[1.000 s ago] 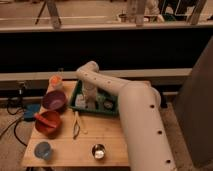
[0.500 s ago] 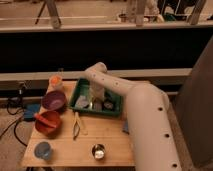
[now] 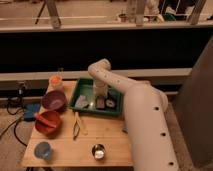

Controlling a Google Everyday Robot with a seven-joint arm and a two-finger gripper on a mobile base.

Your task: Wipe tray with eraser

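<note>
Centrally, the green tray (image 3: pixel 84 90) lies flat at the rear middle of the wooden worktop (image 3: pixel 102 131), its long side running across the view. The pincer (image 3: pixel 100 101) stands inside the tray, lowered over the floor slightly right of its centre. The pincer is shut. A pale grey lump (image 3: pixel 82 102) rests on the tray floor to the left of the pincer, and a dark round item (image 3: pixel 110 104) lies just to its right. The white arm (image 3: pixel 145 117) rises from the lower right foreground and slants up and leftward over the tray's right edge. It bends at a rounded joint (image 3: pixel 100 70) above the tray's rear rim and drops its last link straight down into the tray. Left of the tray sit a purple bowl (image 3: pixel 53 99) and, nearer the front, a red bowl (image 3: pixel 48 123); an orange object (image 3: pixel 56 81) stands behind the purple bowl. A slender hand tool (image 3: pixel 76 125) lies beside the red bowl. A blue cup (image 3: pixel 43 150) and a metal cup (image 3: pixel 98 151) occupy the front edge.
</note>
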